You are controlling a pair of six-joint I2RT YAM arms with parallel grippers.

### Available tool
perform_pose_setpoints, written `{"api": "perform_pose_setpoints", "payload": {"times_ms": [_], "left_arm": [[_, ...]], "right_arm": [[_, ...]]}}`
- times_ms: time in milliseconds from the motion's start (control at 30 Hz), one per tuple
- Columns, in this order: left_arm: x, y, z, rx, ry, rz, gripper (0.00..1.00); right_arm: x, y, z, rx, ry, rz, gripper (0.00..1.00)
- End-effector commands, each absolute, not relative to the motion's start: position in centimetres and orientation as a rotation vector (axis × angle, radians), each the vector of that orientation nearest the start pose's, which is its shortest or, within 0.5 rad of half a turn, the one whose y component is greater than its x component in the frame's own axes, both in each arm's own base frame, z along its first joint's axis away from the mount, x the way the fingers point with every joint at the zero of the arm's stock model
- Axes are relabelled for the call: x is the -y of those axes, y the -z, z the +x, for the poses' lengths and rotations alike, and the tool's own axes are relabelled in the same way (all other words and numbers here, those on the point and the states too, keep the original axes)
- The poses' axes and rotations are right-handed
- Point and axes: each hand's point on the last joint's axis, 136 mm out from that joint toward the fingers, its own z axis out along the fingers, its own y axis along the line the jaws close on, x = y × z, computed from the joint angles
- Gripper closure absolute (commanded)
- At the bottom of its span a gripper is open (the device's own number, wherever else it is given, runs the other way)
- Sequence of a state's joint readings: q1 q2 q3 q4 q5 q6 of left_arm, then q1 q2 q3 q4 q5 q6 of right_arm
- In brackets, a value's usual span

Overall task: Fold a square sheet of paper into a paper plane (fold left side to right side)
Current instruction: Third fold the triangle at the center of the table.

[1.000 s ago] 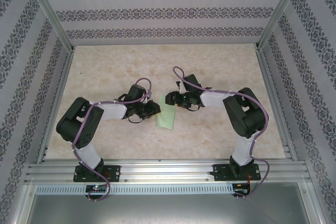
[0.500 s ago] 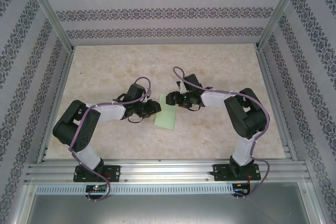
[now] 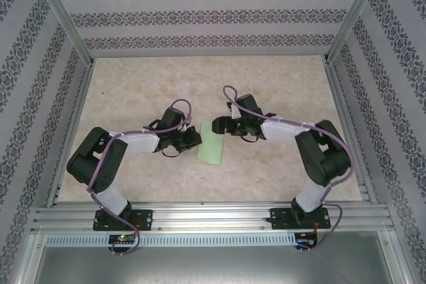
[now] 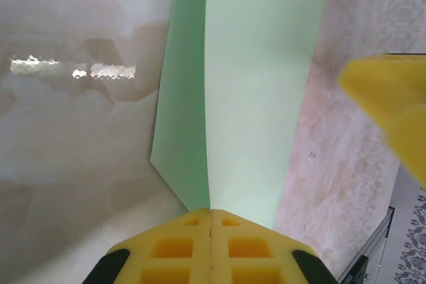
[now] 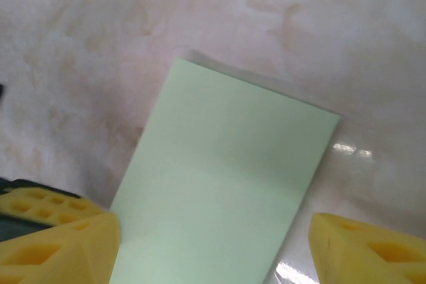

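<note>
Roughly at the middle of the table lies the sheet, pale mint-green, plain and unmarked, a narrow oblong rather than a square. From above, its long sides run from 12 to 6 o'clock, the far end leaning a little toward 1. The left pincer sits at the sheet's 9 o'clock side, at its long edge, and the right pincer is over the end at 12 o'clock. In the left wrist view the two yellow pads are pressed together with no gap, right at the paper's near edge. A straight crease runs from the seam between them toward 12 o'clock, with a darker, shaded strip on its 9 o'clock side and a broader, lighter panel on its 3 o'clock side. Whether paper is nipped between the pads I cannot tell. In the right wrist view that pincer stands wide, its yellow fingers far apart at 7 and 5 o'clock. The sheet lies flat between them with straight edges, square corners and a thin shadow line along its far end, and the 7 o'clock finger is just beside its long edge.
</note>
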State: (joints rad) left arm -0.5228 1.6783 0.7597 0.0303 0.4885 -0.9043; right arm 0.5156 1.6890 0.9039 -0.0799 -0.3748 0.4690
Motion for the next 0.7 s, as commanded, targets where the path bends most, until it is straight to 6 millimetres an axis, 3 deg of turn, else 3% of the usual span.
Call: {"api": "perform_pose_setpoints", "payload": {"times_ms": [0,200,333,533,667], "left_arm": [[26.4,-4.7,29.0,-2.706,1.139,-0.307,0.97],[26.7,-5.0,29.0,-2.713,1.153,-0.343,1.0],[26.9,-5.0,28.9,-2.718,1.162,-0.342,1.0],[27.0,-5.1,28.8,-2.719,1.168,-0.34,1.0],[27.1,-5.1,28.8,-2.722,1.17,-0.339,1.0]], "right_arm": [[-25.2,-10.2,33.1,-2.367,-0.768,-0.353,0.24],[-26.8,-11.3,26.4,-2.166,-0.636,-0.649,0.25],[-29.2,-10.2,22.1,-2.028,-0.505,-0.906,0.25],[-32.2,-8.5,19.9,-1.865,-0.269,-1.164,0.26],[-33.8,-7.1,19.9,-1.83,-0.132,-1.269,0.25]]}}
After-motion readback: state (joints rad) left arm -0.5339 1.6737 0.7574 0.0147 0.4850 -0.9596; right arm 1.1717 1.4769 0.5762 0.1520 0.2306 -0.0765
